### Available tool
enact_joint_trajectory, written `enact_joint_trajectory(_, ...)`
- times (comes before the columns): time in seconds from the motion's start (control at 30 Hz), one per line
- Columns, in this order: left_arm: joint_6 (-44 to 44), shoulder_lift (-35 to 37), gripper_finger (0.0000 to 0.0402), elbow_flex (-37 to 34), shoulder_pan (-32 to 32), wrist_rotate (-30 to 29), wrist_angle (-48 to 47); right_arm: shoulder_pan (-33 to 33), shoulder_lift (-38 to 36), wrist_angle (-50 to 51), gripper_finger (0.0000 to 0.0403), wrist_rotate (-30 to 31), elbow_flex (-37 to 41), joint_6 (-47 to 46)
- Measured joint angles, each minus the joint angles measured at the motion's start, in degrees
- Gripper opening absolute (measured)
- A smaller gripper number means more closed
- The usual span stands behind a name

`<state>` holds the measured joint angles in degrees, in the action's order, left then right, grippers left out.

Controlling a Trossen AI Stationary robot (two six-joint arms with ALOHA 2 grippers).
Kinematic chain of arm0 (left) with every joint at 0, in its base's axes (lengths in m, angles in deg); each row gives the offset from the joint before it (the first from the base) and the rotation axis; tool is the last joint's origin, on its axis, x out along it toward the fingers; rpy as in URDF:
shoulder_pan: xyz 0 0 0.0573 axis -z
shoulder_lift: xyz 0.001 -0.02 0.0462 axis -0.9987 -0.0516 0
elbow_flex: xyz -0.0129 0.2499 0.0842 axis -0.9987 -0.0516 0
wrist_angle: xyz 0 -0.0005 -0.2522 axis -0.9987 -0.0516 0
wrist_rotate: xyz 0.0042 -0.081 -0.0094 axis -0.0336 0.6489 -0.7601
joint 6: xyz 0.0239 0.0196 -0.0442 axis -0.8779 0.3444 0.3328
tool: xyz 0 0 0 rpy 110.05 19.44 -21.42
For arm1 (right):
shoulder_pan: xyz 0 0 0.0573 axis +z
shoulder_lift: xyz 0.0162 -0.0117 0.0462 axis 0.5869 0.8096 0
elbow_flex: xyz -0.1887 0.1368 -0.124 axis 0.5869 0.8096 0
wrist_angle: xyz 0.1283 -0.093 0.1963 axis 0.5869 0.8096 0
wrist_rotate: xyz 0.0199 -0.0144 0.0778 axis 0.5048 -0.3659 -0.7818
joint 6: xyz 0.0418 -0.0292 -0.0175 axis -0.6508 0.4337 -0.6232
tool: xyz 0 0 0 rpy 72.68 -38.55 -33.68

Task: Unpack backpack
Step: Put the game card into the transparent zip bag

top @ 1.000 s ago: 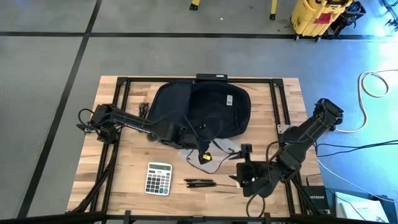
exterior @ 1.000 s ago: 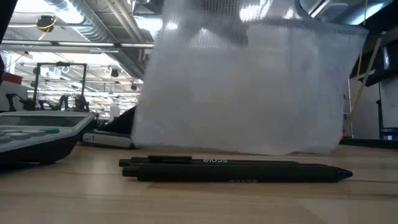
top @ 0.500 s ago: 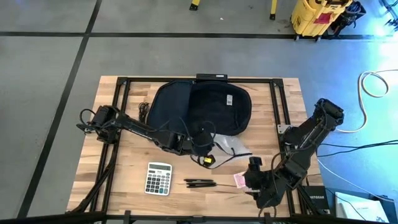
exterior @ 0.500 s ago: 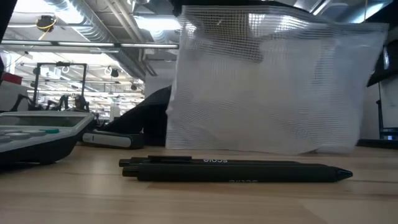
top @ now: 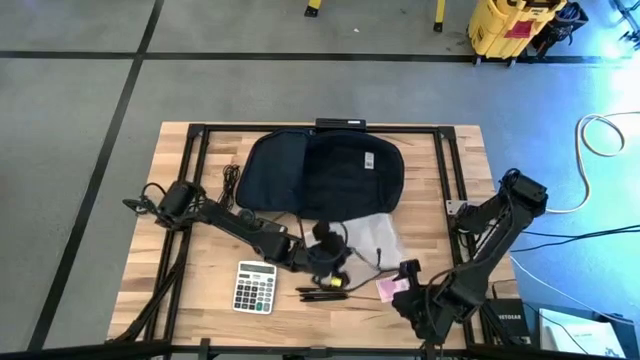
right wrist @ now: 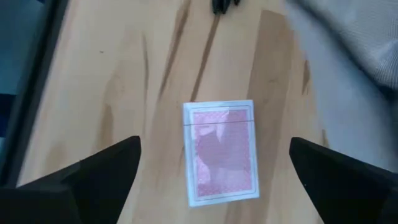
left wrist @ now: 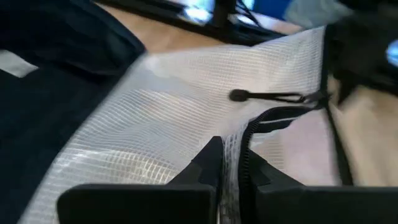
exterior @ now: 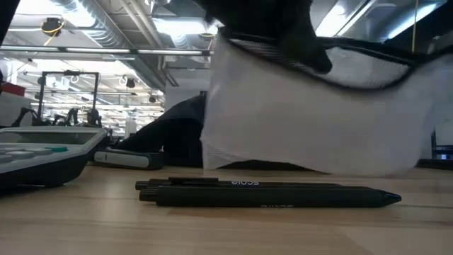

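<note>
- High view: the backpack (top: 322,172) lies open at the tabletop's (top: 200,290) far middle, well behind both pincers.
- Left pincer (top: 332,262) is clenched on a white mesh pouch (left wrist: 186,112), just in front of the backpack.
- Right pincer (top: 412,297), fingers spread, hovers at the near right edge over a pink card deck (right wrist: 221,151).
- Calculator (top: 256,287) and pens (top: 320,293) lie near front.

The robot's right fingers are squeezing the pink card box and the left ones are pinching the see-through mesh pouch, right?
Not quite. The right gripper is open: in the right wrist view its fingers stand wide apart on either side of the pink card box, which lies flat on the table, let go. The left gripper does pinch the mesh pouch.
</note>
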<state>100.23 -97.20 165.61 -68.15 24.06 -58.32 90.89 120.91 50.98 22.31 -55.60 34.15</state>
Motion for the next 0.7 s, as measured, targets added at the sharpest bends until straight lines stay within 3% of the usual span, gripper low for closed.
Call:
enact_joint_trajectory(0.17,-4.74,0.13,0.0000,0.39,-2.28,-3.67,0.71,-0.28,2.14,0.07,0.0393,-0.28,0.00,0.58)
enact_joint_trajectory(0.4,-5.59,0.06,0.0000,0.42,-3.98,-1.88,0.72,-3.40,5.71,2.56,0.0392,-2.68,0.60,-5.07)
enact_joint_trajectory(0.53,-5.89,-0.17,0.0000,0.42,-3.56,-1.80,0.62,-5.58,6.54,0.58,0.0392,-7.03,3.68,-4.98)
enact_joint_trajectory(0.7,-6.85,-0.47,0.0000,0.42,-3.95,-1.95,0.30,-7.73,6.54,-2.54,0.0392,-7.90,5.83,-0.18)
